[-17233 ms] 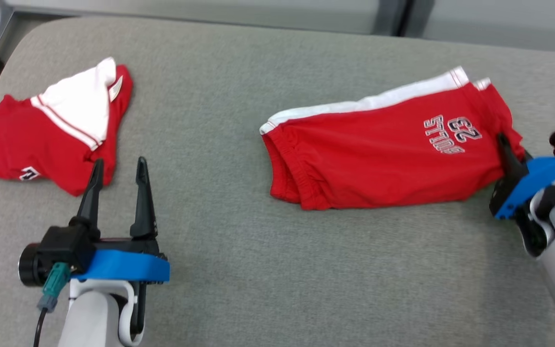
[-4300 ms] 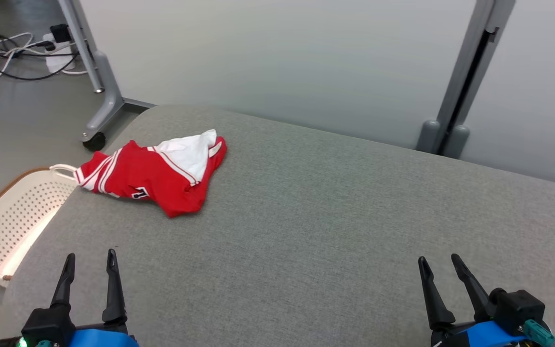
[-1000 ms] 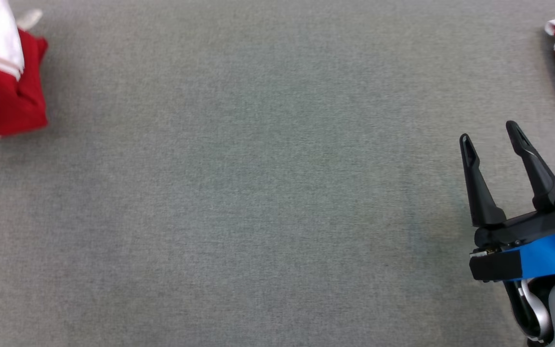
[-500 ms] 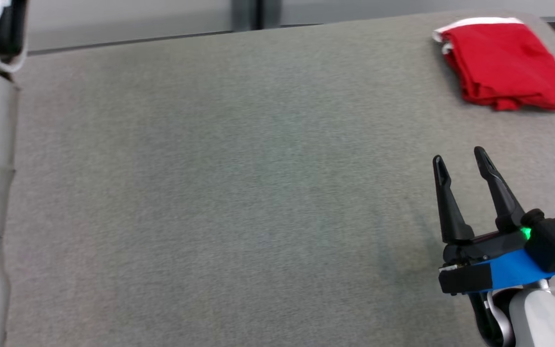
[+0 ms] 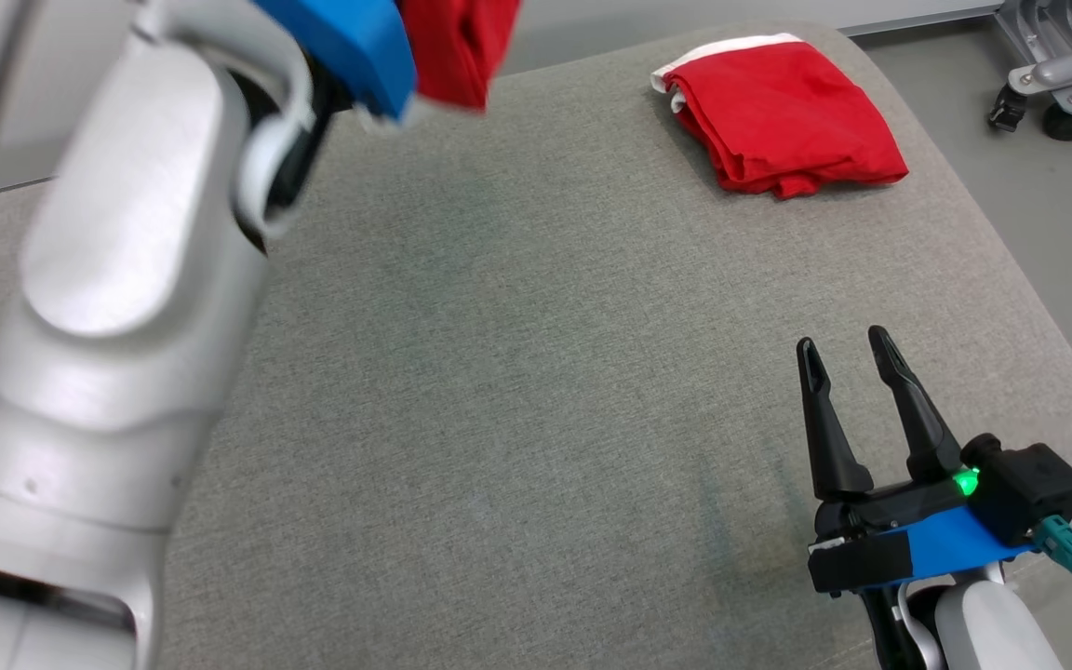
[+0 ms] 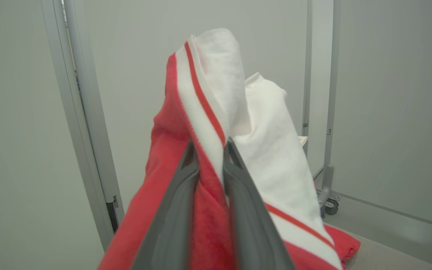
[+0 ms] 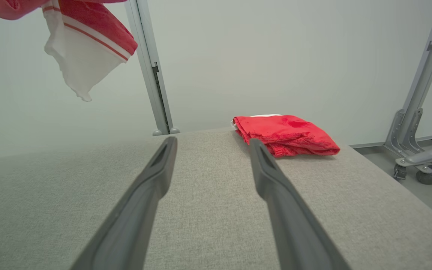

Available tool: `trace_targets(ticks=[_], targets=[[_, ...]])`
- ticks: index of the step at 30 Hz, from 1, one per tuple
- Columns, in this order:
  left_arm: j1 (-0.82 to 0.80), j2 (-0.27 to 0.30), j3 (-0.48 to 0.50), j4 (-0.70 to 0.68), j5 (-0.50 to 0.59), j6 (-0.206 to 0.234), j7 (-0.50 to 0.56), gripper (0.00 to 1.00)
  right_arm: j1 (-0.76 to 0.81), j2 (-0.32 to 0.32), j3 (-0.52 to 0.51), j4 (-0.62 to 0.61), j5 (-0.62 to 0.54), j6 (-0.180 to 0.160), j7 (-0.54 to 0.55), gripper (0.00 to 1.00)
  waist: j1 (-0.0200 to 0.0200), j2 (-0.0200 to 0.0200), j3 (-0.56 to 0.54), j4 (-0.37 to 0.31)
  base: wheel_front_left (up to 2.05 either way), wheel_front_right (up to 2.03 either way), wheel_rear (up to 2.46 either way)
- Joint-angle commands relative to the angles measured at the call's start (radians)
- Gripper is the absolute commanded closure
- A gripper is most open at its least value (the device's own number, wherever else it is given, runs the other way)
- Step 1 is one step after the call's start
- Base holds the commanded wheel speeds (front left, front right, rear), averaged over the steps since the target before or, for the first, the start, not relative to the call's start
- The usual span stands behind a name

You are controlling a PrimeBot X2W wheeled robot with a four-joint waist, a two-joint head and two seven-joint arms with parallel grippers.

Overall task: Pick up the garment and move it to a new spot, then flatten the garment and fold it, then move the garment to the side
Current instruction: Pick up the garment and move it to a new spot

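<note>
I've got the red-and-white knit garment [image 6: 171, 127] pinched in the left gripper [image 6: 208, 145]: the two dark fingers are drawn nearly together on the red-striped white band. Cloth bunches up past the tips and spills down both sides of them, red on one side, white on the other. It's a one-point hold, so my read is that the carry wants to be slow and level, with no swing. I'd bring it over the bare middle of the grey fabric-covered table [image 5: 517, 372], well apart from the folded red cloth [image 5: 783, 126] at the far right corner. Then I'd lower until the loose white tail touches first and trail the rest down after it, so it lands spread, not heaped. I wouldn't let go before the cloth has weight on the surface. The right gripper [image 5: 841, 340] sits low over the near right of the table, fingers spread wide and empty, ready to take a second corner. From its wrist camera the garment hangs high at the upper left, clear of the table and well apart from that claw. It lies directly between the left fingers and drapes below them.
</note>
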Motion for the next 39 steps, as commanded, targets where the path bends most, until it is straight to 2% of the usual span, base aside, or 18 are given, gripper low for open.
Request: trace_targets(ticks=[1,7,16,17,18,19,23,28,34,39], targets=[[0.045,-0.003,-0.02,-0.004,0.009,0.0,-0.002,1.0,0.01,0.004,0.001,0.008,0.005,0.0,-0.009,0.0,0.0001,0.0,-0.003,-0.007,0.0,0.0,0.0],[0.218,-0.018,-0.091,0.031,-0.01,0.0,-0.031,1.0,0.004,0.007,0.008,0.036,0.018,0.0,-0.016,0.0,0.0001,0.0,-0.009,-0.002,0.0,0.0,0.0],[0.464,-0.063,-0.173,0.126,-0.038,0.0,-0.094,1.0,0.007,0.007,0.014,0.06,0.028,0.0,-0.018,0.0,0.0001,0.0,-0.021,0.04,0.0,0.0,0.0],[0.477,-0.067,-0.184,0.135,-0.033,0.0,-0.1,0.67,0.007,0.007,0.016,0.061,0.028,0.0,-0.018,0.0,0.0001,0.0,-0.022,0.046,0.0,0.0,0.0],[0.488,-0.07,-0.197,0.144,-0.024,0.0,-0.108,0.07,0.008,0.007,0.014,0.064,0.027,0.0,-0.018,0.0,0.0001,0.0,-0.025,0.054,0.0,0.0,0.0],[0.497,-0.073,-0.205,0.153,-0.023,0.001,-0.114,0.0,0.009,0.007,0.018,0.066,0.027,0.0,-0.018,0.0,0.0001,0.0,-0.026,0.059,0.0,0.0,0.0],[0.514,-0.093,-0.215,0.175,-0.021,0.005,-0.163,0.0,0.013,0.007,0.019,0.076,0.022,0.0,-0.018,0.0,0.0001,0.0,-0.044,0.085,0.0,0.0,0.0],[0.526,-0.088,-0.192,0.176,-0.026,0.023,-0.228,0.0,0.031,0.007,0.014,0.09,0.015,0.0,-0.018,0.0,0.0001,0.0,-0.084,0.115,0.0,0.0,0.0],[0.586,-0.043,-0.13,0.116,-0.016,0.07,-0.261,0.0,0.067,0.007,0.004,0.1,0.013,0.0,-0.018,0.0,0.0001,0.0,-0.135,0.162,0.0,0.0,0.0],[0.688,0.011,-0.032,-0.027,0.023,0.114,-0.262,0.0,0.094,0.007,-0.004,0.108,0.009,0.0,-0.017,0.0,0.0001,0.0,-0.166,0.207,0.0,0.0,0.0]])
